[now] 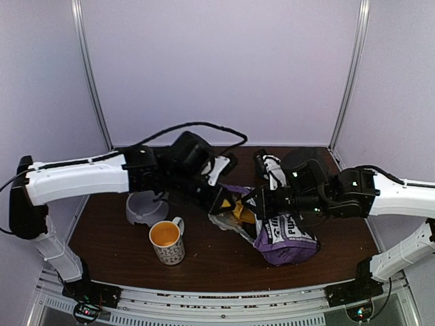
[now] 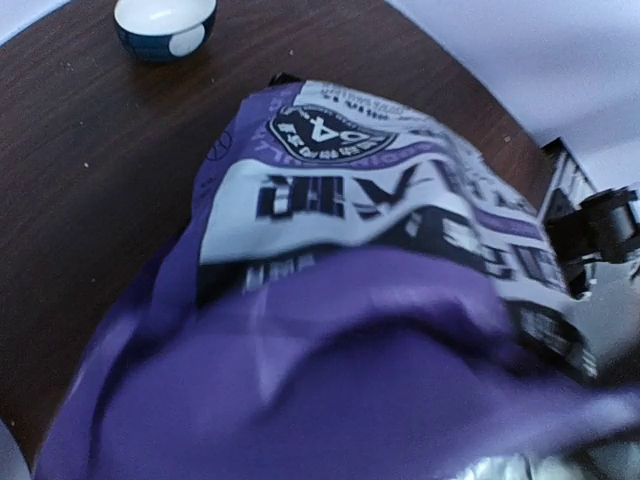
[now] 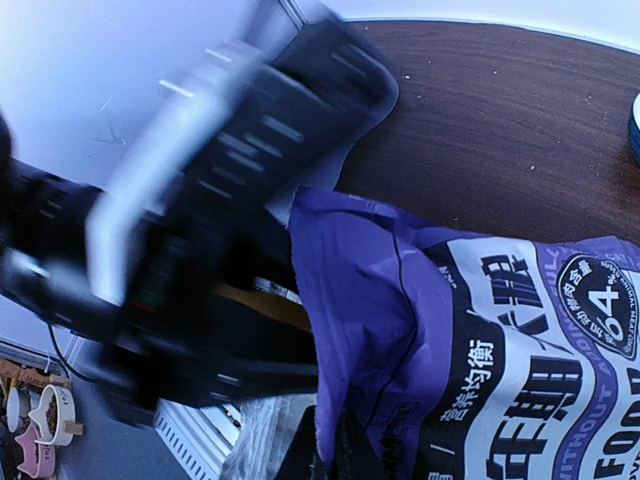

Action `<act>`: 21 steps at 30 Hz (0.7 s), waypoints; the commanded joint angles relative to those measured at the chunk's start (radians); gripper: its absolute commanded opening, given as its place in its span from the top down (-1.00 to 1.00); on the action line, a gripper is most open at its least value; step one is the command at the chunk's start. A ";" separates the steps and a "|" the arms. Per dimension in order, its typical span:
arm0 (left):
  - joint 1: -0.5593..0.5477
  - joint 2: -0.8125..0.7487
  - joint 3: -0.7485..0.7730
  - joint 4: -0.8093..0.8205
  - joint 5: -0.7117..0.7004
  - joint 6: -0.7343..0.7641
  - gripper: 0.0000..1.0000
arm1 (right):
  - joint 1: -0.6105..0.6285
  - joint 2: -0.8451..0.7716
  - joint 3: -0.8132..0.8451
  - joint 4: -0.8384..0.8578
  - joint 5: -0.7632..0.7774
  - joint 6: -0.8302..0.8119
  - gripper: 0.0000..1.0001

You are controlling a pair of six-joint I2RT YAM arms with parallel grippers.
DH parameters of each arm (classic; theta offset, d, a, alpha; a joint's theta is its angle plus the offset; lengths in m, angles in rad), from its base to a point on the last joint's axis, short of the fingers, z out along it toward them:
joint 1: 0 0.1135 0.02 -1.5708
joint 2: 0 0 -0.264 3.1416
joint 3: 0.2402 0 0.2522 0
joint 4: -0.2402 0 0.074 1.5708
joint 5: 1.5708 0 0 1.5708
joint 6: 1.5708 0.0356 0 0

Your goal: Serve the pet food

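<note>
The purple puppy-food bag point(image 1: 289, 238) lies on its side on the brown table, its silver-lined mouth toward the left. It fills the left wrist view point(image 2: 380, 200) and hides that gripper's fingers. The pet food itself is hidden inside it. My left gripper point(image 1: 223, 202) is at the bag's mouth, closed on the yellow scoop point(image 1: 241, 212), which is seen as a yellow strip point(image 3: 265, 305) in the right wrist view. My right gripper point(image 1: 262, 207) is shut on the bag's upper edge point(image 3: 420, 300) and holds the mouth apart.
An orange-lined patterned mug point(image 1: 166, 241) stands near the front left, with a grey bowl point(image 1: 144, 209) behind it under the left arm. A small blue-and-white bowl point(image 2: 165, 22) sits on the table beyond the bag. The left arm's wrist point(image 3: 220, 200) is close to the right gripper.
</note>
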 commanded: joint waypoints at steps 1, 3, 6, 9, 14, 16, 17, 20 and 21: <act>-0.028 0.174 -0.026 0.128 -0.164 -0.049 1.00 | 0.020 -0.007 0.021 0.028 -0.005 -0.009 1.00; -0.034 0.214 -0.064 0.265 -0.071 -0.090 1.00 | 0.021 -0.015 0.001 0.033 0.006 -0.002 1.00; -0.048 0.248 -0.108 0.458 0.103 -0.136 1.00 | 0.021 -0.026 -0.017 0.032 0.019 0.000 1.00; -0.069 0.280 -0.110 0.563 0.246 -0.137 1.00 | 0.020 -0.028 -0.021 0.029 0.030 -0.002 1.00; -0.072 0.300 -0.178 0.764 0.382 -0.190 1.00 | 0.017 -0.041 -0.023 0.032 0.042 0.001 1.00; -0.072 0.300 -0.205 0.842 0.417 -0.230 1.00 | 0.015 -0.049 -0.032 0.045 0.032 0.007 1.00; -0.072 0.300 -0.214 0.879 0.431 -0.243 1.00 | 0.015 -0.057 -0.038 0.054 0.025 0.010 1.00; -0.072 0.298 -0.242 0.975 0.476 -0.288 1.00 | 0.010 -0.075 -0.049 0.073 0.013 0.019 1.00; -0.072 0.296 -0.255 1.015 0.488 -0.303 1.00 | 0.008 -0.080 -0.051 0.073 0.014 0.022 1.00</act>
